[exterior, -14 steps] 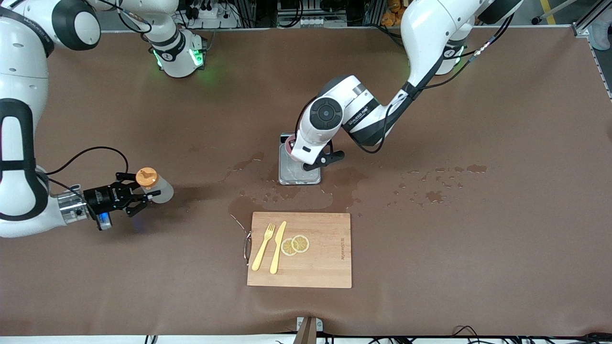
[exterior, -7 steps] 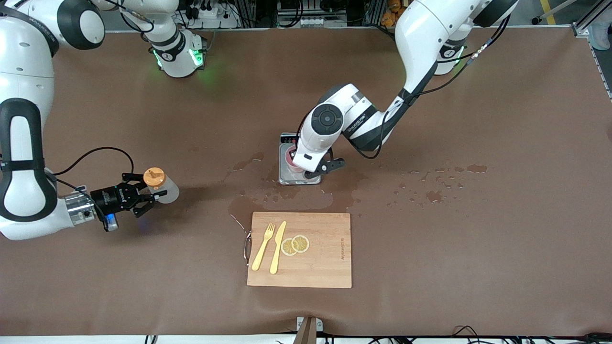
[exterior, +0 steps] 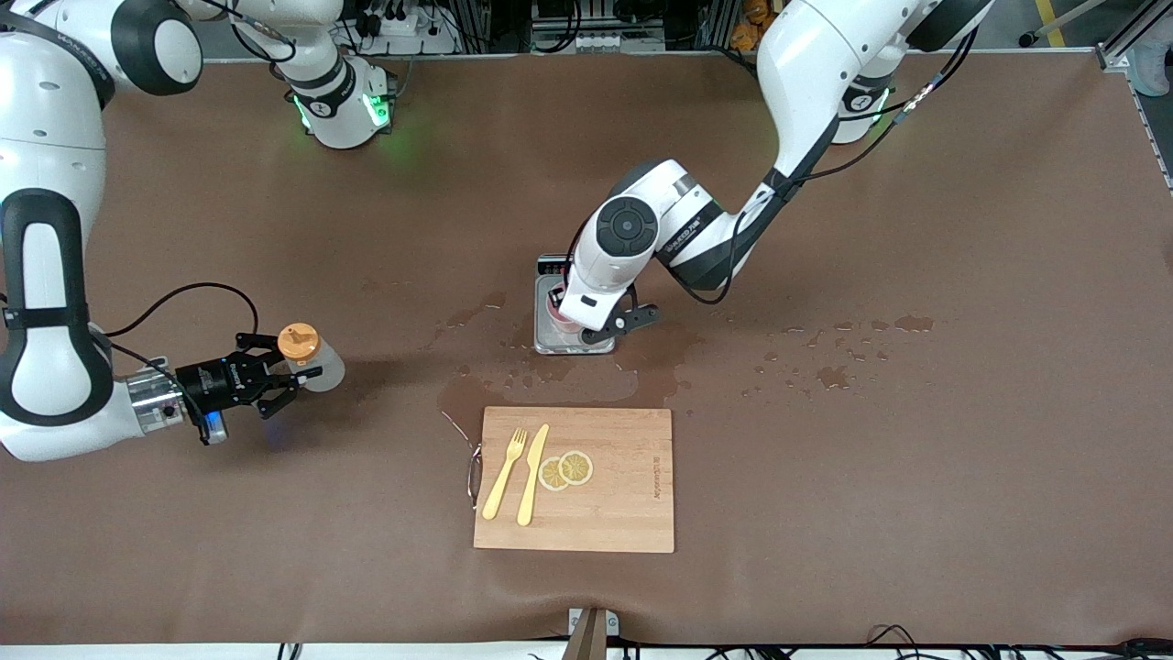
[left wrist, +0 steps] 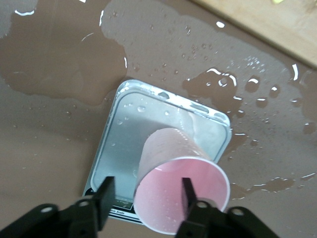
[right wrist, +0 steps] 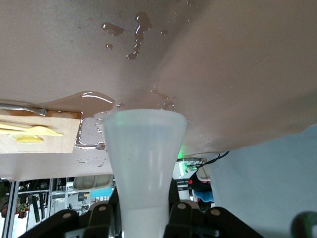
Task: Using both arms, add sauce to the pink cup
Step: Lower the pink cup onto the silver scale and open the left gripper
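The sauce bottle (exterior: pixel 323 371), translucent with an orange cap (exterior: pixel 298 341), is held in my right gripper (exterior: pixel 286 367) over the table at the right arm's end. In the right wrist view the gripper (right wrist: pixel 142 214) is shut on the bottle's whitish body (right wrist: pixel 143 153). The pink cup (exterior: pixel 555 310) stands on the grey scale plate (exterior: pixel 550 344) mid-table. My left gripper (exterior: pixel 568 318) is low over it. In the left wrist view the gripper (left wrist: pixel 147 198) is open: one finger (left wrist: pixel 105 197) is outside the cup (left wrist: pixel 168 153), the other (left wrist: pixel 188 192) is over its mouth.
A wooden cutting board (exterior: pixel 623 504) lies nearer the front camera than the scale, with a yellow fork (exterior: pixel 504 486), a yellow knife (exterior: pixel 531 486) and lemon slices (exterior: pixel 565 469). Wet puddles (exterior: pixel 472 396) spread around the scale (left wrist: pixel 148 114) and toward the left arm's side of the table.
My left gripper has opened at the cup on the scale. My right gripper has carried the bottle slightly toward the middle of the table.
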Available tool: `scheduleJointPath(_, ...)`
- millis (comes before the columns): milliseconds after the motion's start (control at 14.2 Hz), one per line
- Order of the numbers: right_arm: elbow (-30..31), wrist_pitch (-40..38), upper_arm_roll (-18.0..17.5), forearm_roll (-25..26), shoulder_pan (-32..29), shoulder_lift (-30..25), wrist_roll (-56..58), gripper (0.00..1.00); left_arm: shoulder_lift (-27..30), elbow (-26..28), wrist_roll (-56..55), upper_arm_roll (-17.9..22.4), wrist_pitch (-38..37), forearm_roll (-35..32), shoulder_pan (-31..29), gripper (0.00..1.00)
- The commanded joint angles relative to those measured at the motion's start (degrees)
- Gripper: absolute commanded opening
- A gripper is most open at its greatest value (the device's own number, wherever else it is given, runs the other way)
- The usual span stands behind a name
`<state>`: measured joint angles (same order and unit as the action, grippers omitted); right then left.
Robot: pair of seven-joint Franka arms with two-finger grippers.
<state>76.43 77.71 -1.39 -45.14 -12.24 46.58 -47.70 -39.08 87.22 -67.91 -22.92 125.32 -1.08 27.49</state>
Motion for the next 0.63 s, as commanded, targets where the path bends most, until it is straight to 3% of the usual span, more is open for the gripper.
scheduleJointPath(0, 1.3, 1.1, 0.4, 1.1, 2.3, -2.7, -3.5, 0.36, 4.1, -0.1, -1.3, 0.6, -4.4, -2.0, -0.4, 1.00)
scheduleJointPath(561, 4.8, 8.5, 0.4, 2.8, 10.0, -8.0, -13.3, 0.35, 15.6, 0.1, 15.9, 0.0, -17.4, -1.1, -14.7, 1.00)
